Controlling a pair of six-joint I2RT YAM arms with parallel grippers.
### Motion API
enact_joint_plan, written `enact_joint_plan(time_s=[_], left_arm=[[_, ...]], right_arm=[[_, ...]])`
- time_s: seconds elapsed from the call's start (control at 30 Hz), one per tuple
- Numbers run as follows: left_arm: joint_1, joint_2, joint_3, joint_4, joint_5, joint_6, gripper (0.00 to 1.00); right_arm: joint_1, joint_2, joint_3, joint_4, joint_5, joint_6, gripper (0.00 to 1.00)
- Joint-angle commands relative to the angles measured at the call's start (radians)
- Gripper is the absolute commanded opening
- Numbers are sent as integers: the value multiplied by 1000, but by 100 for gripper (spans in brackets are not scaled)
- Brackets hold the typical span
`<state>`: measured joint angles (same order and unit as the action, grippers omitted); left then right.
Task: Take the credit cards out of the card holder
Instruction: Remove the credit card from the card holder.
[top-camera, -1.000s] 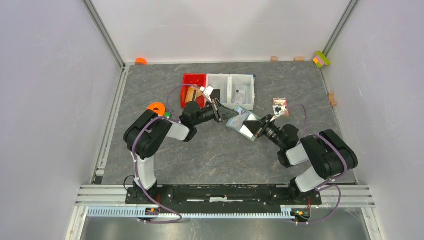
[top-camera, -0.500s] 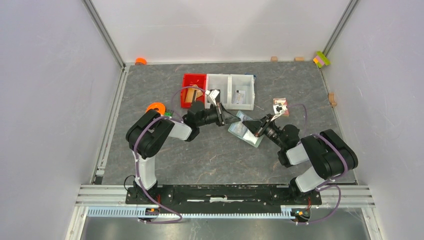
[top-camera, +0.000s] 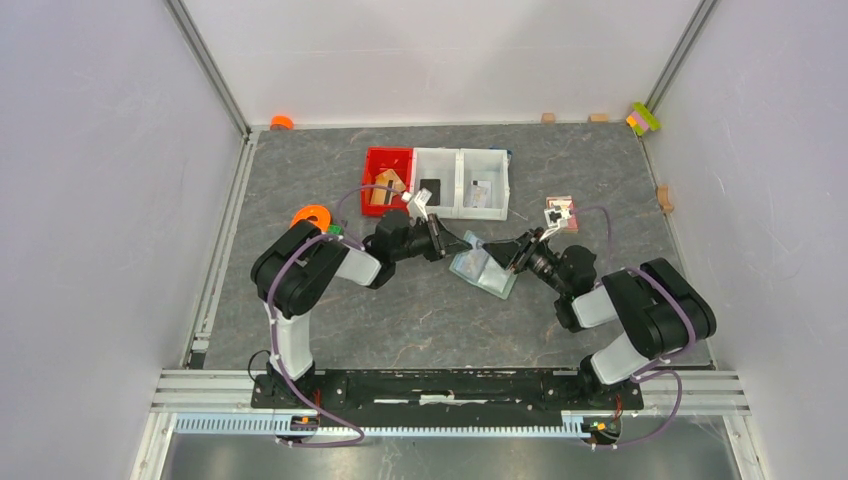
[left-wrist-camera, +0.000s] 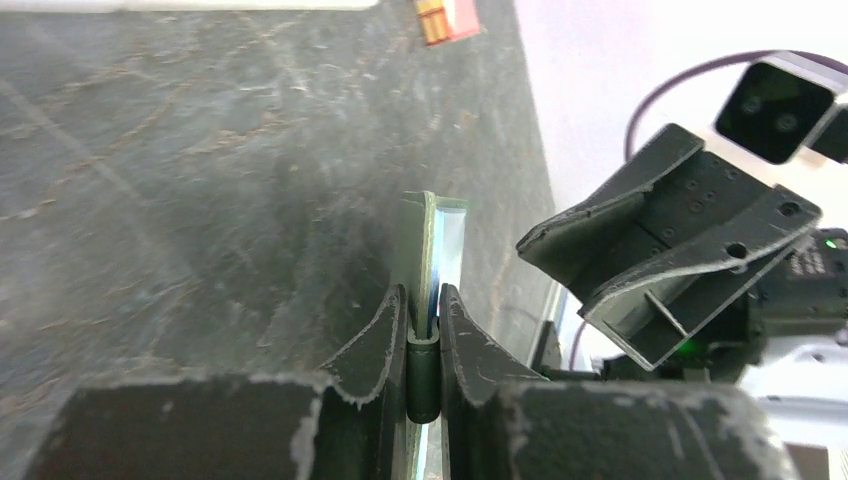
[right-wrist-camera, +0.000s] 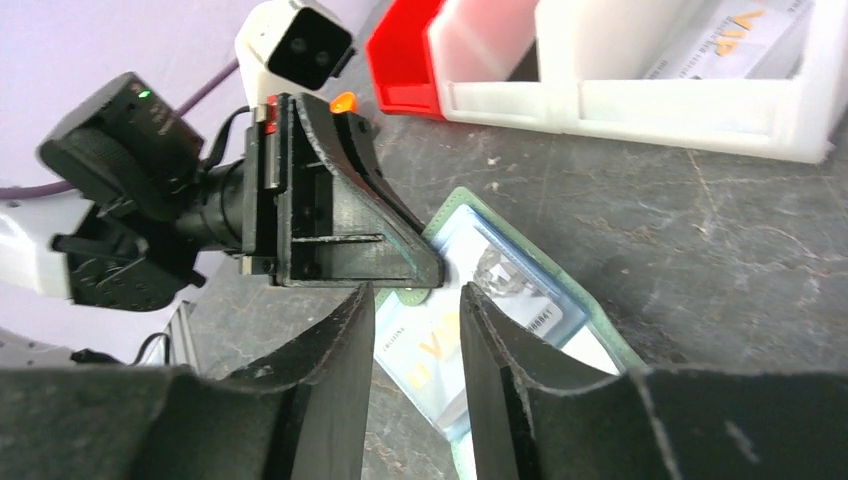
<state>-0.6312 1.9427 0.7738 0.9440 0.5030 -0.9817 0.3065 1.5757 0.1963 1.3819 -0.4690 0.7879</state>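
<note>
The sage-green card holder (top-camera: 484, 270) lies open and tilted between the two arms at the table's middle. My left gripper (left-wrist-camera: 424, 300) is shut on one edge of the card holder (left-wrist-camera: 418, 240), and a pale blue card (left-wrist-camera: 454, 250) shows edge-on inside it. In the right wrist view, pale blue-white credit cards (right-wrist-camera: 432, 348) stick out of the holder's green rim (right-wrist-camera: 545, 265). My right gripper (right-wrist-camera: 415, 305) is open just above them, one finger on each side, gripping nothing. From above, the left gripper (top-camera: 455, 245) and the right gripper (top-camera: 512, 257) face each other across the holder.
A red bin (top-camera: 388, 175) and white bins (top-camera: 462, 180) stand just behind, one white bin holding a card (right-wrist-camera: 735, 35). A pink square item (top-camera: 560, 213) lies to the right, an orange ring (top-camera: 313, 215) to the left. Small blocks line the back wall.
My right gripper has opened and let go. The holder has sunk lower and shifted slightly toward the near side, still pinched by the left gripper, which moved with it.
</note>
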Motion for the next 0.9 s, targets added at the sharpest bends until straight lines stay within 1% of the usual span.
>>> enact_joint_plan(time_s=[0.0, 0.1, 0.17, 0.27, 0.33, 0.4, 0.47, 0.57, 0.63, 0.77, 0.87], left_arm=[[2, -65, 11, -148, -132, 69, 2], [-2, -83, 20, -262, -201, 101, 3], [-4, -99, 25, -322, -237, 117, 6], [-12, -116, 41, -389, -270, 143, 18], [-16, -115, 58, -439, -273, 165, 26], [-16, -110, 63, -445, -255, 166, 34], [-15, -105, 72, -449, -221, 172, 42], [-15, -111, 90, -505, -176, 204, 52], [-13, -113, 102, -559, -141, 231, 56], [-15, -117, 91, -599, -64, 269, 62], [-19, -138, 81, -662, -66, 311, 66]], right_arm=[[-4, -9, 63, -198, 54, -79, 43], [-4, 33, 93, -237, 33, -70, 44], [-3, 60, 128, -319, 27, -77, 44], [7, 104, 171, -403, 10, -83, 41], [23, 122, 210, -495, 0, -112, 39], [46, 131, 241, -578, 16, -157, 38], [61, 151, 278, -644, 25, -184, 35], [61, 180, 299, -673, 17, -188, 29], [63, 188, 314, -700, 23, -202, 28], [66, 193, 334, -740, 41, -231, 27], [65, 199, 343, -755, 47, -244, 26]])
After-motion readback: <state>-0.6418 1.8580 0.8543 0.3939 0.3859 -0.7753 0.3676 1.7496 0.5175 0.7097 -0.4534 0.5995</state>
